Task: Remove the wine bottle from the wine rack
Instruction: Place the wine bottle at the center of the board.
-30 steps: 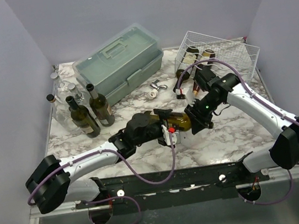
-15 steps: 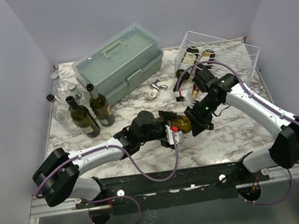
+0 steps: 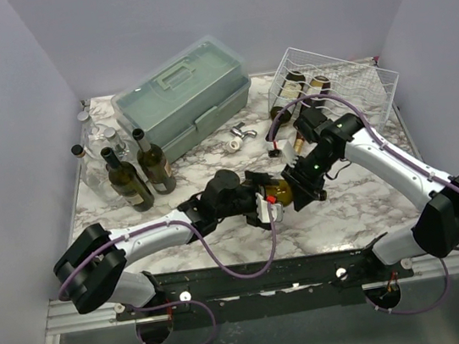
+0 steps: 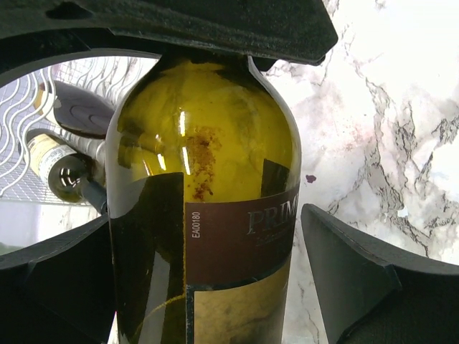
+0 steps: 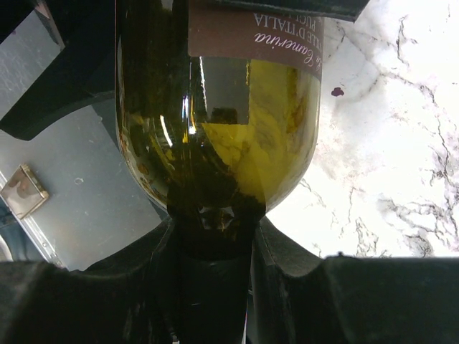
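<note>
The wine bottle (image 3: 280, 187) is olive-green glass with a maroon and gold label. It hangs low over the marble table (image 3: 353, 201), between the two arms and off the white wire wine rack (image 3: 363, 89). My right gripper (image 3: 294, 175) is shut on its neck; in the right wrist view the fingers (image 5: 287, 251) clamp the neck below the bottle's shoulder (image 5: 215, 107). My left gripper (image 3: 268, 199) is open and straddles the bottle's body (image 4: 204, 179). Its right finger (image 4: 358, 272) stands a little apart from the glass.
Two more bottles (image 3: 303, 87) lie in the rack at the back right. A pale green toolbox (image 3: 182, 93) stands at the back centre. Two dark bottles (image 3: 140, 174) and clear glass bottles (image 3: 94, 148) stand at the left. Small metal pieces (image 3: 241, 134) lie in front of the toolbox.
My left arm has moved down a little, keeping its open fingers round the bottle's body. The right gripper has kept its hold on the neck, shifting slightly.
</note>
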